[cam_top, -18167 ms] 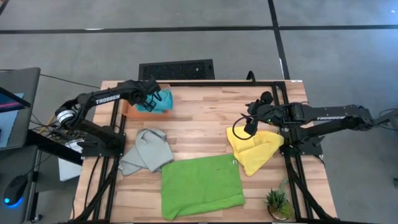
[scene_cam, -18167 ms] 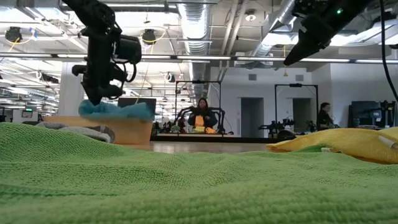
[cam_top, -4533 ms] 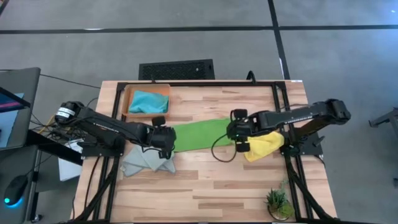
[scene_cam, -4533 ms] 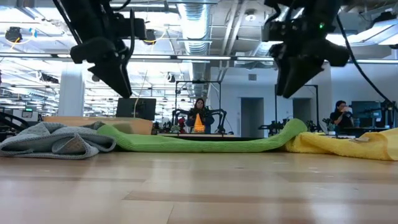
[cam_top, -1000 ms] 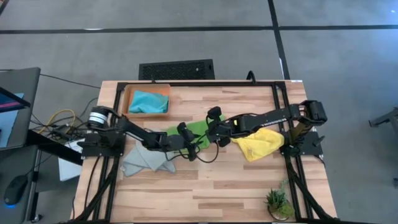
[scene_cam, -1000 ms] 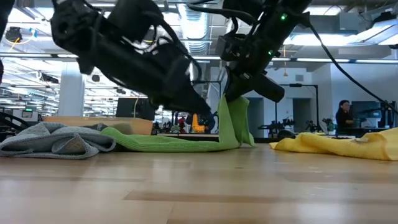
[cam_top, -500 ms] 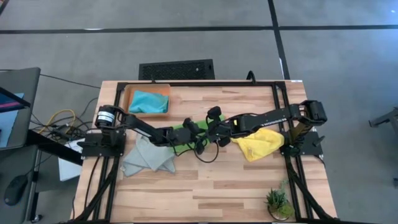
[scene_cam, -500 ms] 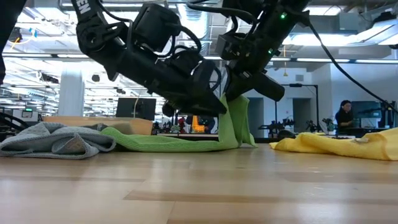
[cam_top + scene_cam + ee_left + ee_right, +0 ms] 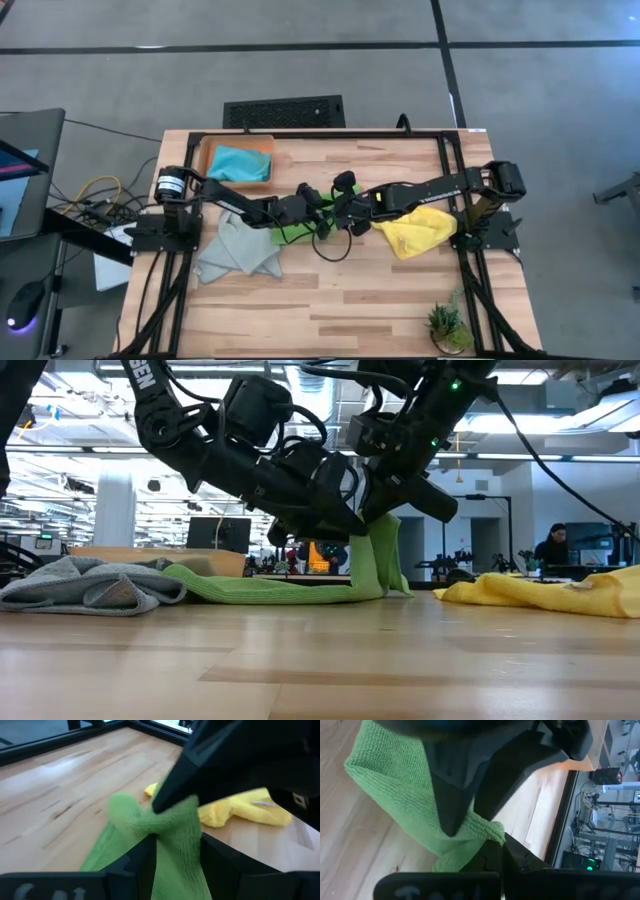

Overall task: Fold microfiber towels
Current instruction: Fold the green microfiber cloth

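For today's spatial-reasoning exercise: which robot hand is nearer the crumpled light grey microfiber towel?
Left. The left hand is at the lime green microfiber towel, just right of the light grey microfiber towel; the right hand is farther right, toward the yellow one.

I log the lime green towel [image 9: 296, 222] as a uniform bright green with no print, showing a looped weave in the right wrist view. Turquoise blue towel [image 9: 240, 163] sits in an orange tray [image 9: 207, 150]. Light grey towel [image 9: 233, 254] is plain; yellow towel [image 9: 418, 228] is solid lemon. Table [image 9: 340, 300] is pale wood with plank striping. Left gripper [image 9: 312, 200] and right gripper [image 9: 330, 212] are both black. Potted plant [image 9: 444, 325] is green.
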Robot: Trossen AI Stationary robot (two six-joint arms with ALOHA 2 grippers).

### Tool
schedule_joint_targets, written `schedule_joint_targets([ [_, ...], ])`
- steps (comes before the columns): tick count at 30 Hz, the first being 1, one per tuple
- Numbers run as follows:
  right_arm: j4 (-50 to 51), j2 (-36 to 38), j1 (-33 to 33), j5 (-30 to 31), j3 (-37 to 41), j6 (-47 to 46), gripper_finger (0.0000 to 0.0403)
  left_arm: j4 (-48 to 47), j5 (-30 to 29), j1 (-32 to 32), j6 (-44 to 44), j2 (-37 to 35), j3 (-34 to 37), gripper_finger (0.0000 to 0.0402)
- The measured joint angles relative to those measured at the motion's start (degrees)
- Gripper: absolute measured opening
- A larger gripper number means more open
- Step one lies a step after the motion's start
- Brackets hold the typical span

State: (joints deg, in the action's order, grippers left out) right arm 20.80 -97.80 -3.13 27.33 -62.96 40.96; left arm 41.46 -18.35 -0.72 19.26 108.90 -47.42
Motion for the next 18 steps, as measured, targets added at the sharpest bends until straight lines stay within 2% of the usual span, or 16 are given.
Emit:
schedule_joint_targets([
  [5, -0.02, 0.0, 0.27, -0.02, 0.0, -0.01, 0.0012, -0.02, 1.91, 0.0, -1.87, 0.0, -1.28, 0.0104],
  [11, -0.02, 0.0, 0.28, 0.48, 0.02, 0.01, 0.0012, -1.28, 2.99, 0.0, -2.07, 0.0, -1.66, 0.0012],
  [18, 1.88, 0.0, 0.15, 4.9, 0.04, 0.01, 0.0012, -4.08, 2.05, -0.04, -0.2, -0.13, -1.77, 0.0002],
])
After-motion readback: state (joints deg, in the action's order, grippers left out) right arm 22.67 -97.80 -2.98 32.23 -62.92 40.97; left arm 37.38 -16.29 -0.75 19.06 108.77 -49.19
